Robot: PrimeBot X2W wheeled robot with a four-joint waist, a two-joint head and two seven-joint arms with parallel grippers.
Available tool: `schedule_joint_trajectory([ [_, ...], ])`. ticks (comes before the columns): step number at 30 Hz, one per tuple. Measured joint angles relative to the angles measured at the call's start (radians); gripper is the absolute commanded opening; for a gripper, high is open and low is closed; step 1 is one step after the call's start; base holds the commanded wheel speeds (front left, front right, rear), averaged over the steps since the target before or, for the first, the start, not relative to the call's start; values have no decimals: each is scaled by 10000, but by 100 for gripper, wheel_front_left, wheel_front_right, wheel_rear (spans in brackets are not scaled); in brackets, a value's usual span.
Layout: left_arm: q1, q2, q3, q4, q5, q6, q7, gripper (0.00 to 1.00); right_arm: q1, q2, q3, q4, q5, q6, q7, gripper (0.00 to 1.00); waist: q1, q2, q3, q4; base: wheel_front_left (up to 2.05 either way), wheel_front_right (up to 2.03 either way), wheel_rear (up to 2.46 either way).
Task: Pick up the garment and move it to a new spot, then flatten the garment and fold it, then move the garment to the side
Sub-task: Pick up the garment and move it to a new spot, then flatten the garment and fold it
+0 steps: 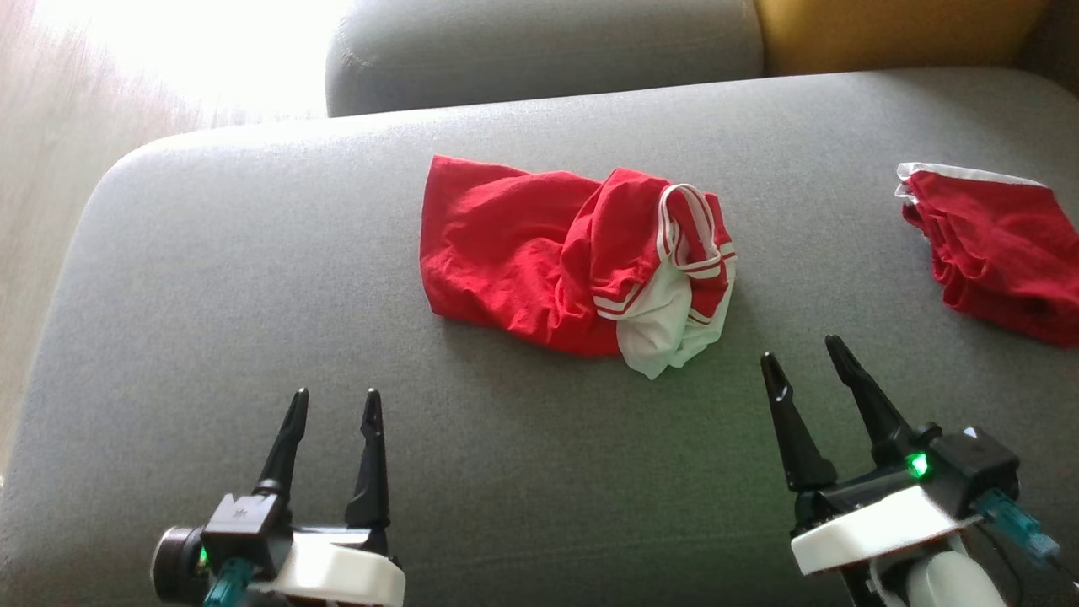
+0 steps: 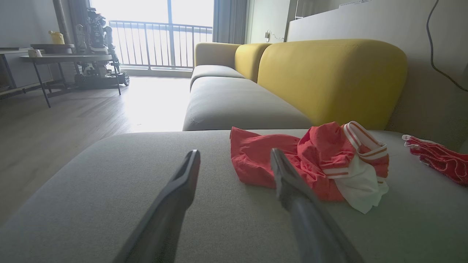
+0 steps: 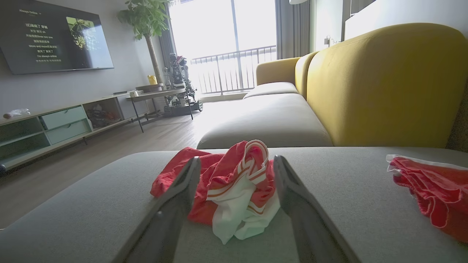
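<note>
Head view: you have the garment [image 1: 573, 261], red with white trim, bunched mid-seat on the grey cushion [image 1: 253, 354]; left gripper [image 1: 335, 394] and right gripper [image 1: 801, 350] short of it, fingers apart, empty
Left wrist view: garment ahead, right of the fingers
Right wrist view: garment framed between the fingers, seemingly untouched; second red piece [image 3: 427, 190] well apart

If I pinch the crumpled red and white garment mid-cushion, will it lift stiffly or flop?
Probably floppy: the garment lies bunched in soft folds on the grey cushion. Likely light: thin fabric. One pinch may lift only a layer, leaving the white part dangling.
</note>
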Motion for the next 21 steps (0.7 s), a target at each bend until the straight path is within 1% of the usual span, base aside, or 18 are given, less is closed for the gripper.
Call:
schedule_joint_trajectory([
  [21,-4,-15,-6,71,65,6,0,100,0,0,-2,63,159,0,0,100,1,0,88,-16,0,0,0],
])
